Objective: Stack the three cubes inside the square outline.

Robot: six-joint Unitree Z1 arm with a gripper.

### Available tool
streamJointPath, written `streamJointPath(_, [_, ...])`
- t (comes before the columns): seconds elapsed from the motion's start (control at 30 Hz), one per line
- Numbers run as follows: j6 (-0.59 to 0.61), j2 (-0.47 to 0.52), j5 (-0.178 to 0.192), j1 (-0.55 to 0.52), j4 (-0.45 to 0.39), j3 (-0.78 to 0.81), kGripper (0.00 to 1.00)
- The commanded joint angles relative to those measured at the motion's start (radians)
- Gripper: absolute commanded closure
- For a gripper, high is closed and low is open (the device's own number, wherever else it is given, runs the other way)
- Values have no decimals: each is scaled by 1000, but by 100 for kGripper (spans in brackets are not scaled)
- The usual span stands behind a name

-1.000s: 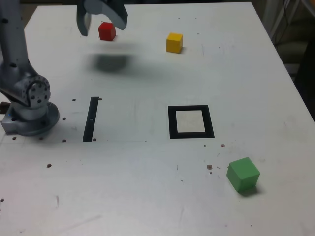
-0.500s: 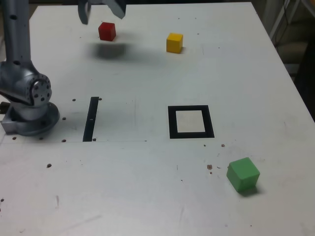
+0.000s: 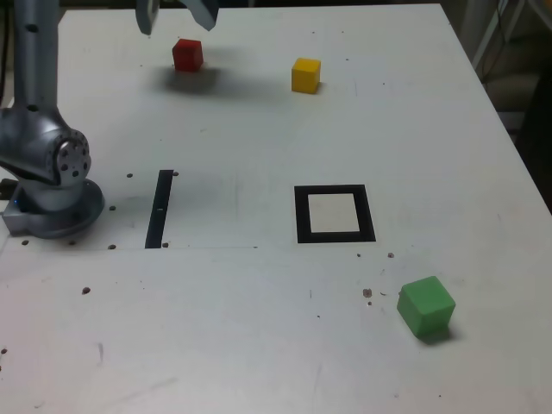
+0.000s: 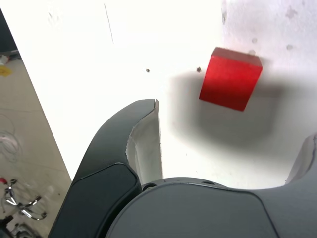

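1. The red cube point(image 3: 187, 54) sits on the white table point(image 3: 259, 328), just below the tool point(image 3: 175, 13) in the exterior view and nearest to it of the three cubes. In the wrist view the red cube point(image 4: 230, 78) lies ahead of the tool point(image 4: 233, 124), between the lines of its two fingers but beyond their tips, touching neither.
2. The tool hangs at the far edge of the table, partly cut off by the top of the exterior view. Its jaws stand wide apart and hold nothing; in the wrist view one dark finger point(image 4: 141, 134) shows in full, and only a sliver of the other shows at the frame's edge.
3. A soft shadow lies on the table under and beside the red cube.
4. The yellow cube point(image 3: 305, 74) rests farther from the tool, toward the exterior view's right of the red cube, well apart from it and on the same far part of the table.
5. The arm's grey base point(image 3: 47, 185) stands at the exterior view's left, with a thin black strip point(image 3: 159, 209) just beside it on the table.
6. The square outline point(image 3: 335, 214) lies well away from the tool, nearer the camera, its pale centre bare.
7. The green cube point(image 3: 425, 305) is farthest from the tool, past the square outline toward the exterior view's lower right, near the outline but clear of it.
8. Small dark specks dot the table around the strip and near the green cube.
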State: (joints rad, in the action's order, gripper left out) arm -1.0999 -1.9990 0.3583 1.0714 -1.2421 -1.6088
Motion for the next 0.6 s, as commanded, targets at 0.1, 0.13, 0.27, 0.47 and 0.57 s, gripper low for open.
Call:
streamJointPath(0.1, [-16, -41, 19, 2, -8, -21, 1])
streamJointPath(0.13, [-18, -47, 20, 2, -8, -24, 1])
streamJointPath(0.27, [-21, -73, 22, 2, -6, -32, 1])
streamJointPath(0.47, [-21, -112, 24, 2, -1, -51, 1])
streamJointPath(0.57, [-21, -128, 25, 2, -1, -60, 2])
